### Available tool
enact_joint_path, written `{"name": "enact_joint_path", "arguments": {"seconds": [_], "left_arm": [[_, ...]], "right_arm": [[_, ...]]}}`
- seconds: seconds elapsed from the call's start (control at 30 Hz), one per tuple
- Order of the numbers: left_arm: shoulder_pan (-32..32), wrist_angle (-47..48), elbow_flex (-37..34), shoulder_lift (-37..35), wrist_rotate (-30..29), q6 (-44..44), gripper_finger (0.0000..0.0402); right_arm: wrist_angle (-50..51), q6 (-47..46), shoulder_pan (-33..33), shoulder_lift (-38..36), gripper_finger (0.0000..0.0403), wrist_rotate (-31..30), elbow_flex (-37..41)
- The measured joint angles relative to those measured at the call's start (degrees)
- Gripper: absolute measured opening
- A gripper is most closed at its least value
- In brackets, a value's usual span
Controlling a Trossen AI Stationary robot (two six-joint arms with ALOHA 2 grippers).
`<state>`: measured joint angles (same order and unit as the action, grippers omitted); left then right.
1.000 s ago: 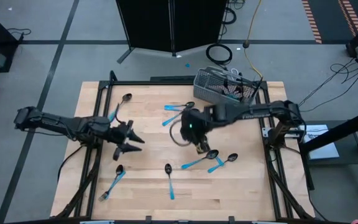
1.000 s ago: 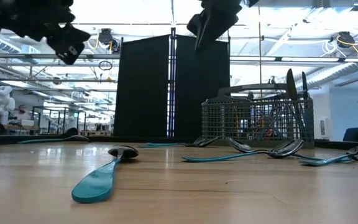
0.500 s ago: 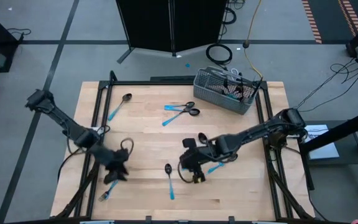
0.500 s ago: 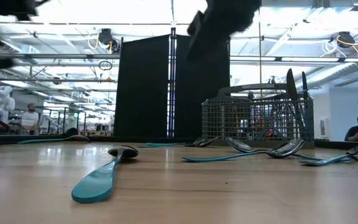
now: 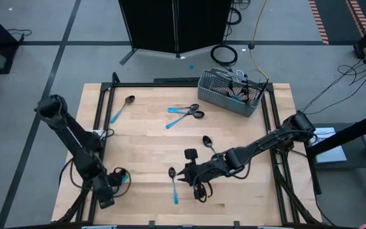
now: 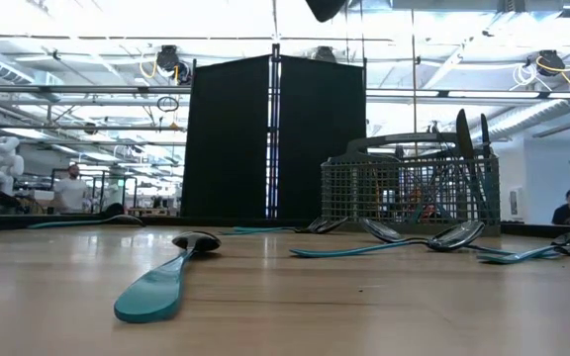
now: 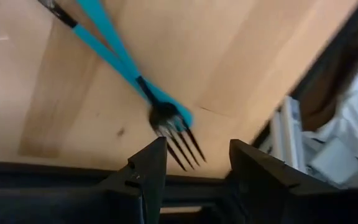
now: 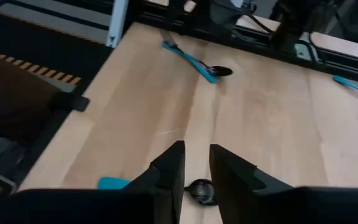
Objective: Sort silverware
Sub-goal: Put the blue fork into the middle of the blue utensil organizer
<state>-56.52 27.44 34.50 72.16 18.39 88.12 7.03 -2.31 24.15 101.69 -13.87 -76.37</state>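
The left gripper, fingers apart, hovers just short of a fork (right gripper narrowly parted over a spoon).

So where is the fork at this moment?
In the high view the fork lies at the table's front left corner, crossed with a spoon. The left pincer hovers open right over its tines; the right pincer is mid-table.

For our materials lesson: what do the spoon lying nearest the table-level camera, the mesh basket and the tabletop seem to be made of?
Blue-handled spoon with a dark bowl: the handle looks like matte plastic, the glinting bowl like dark metal, probably. Grey wire-mesh basket: metal wire, judging by its fine see-through grid. Pale wooden tabletop: light wood, with grain and plank seams showing; the finish looks smooth.
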Motion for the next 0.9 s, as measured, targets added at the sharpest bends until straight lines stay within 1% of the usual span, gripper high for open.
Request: {"name": "enact_joint_path", "arguments": {"seconds": [0.2,0.47,0.77,0.9], "left_arm": [[0.1,0.0,0.0,3.9,-1.0,0.0,0.0171],[2.5,0.9,0.0,7.4,-3.7,-1.0,0.0171],[3.7,2.4,0.2,9.6,-3.2,-3.1,0.0171],[3.7,3.0,0.2,10.5,-3.3,-3.0,0.0161]], "right_arm": [[0.1,0.0,1.0,0.0,0.0068,0.0,0.0],[1.8,-0.2,1.1,0.0,0.0068,0.1,0.0],[2.2,0.4,1.1,0.0,0.0068,0.0,0.0],[2.3,1.4,1.1,0.0,0.0068,0.0,0.0]]}}
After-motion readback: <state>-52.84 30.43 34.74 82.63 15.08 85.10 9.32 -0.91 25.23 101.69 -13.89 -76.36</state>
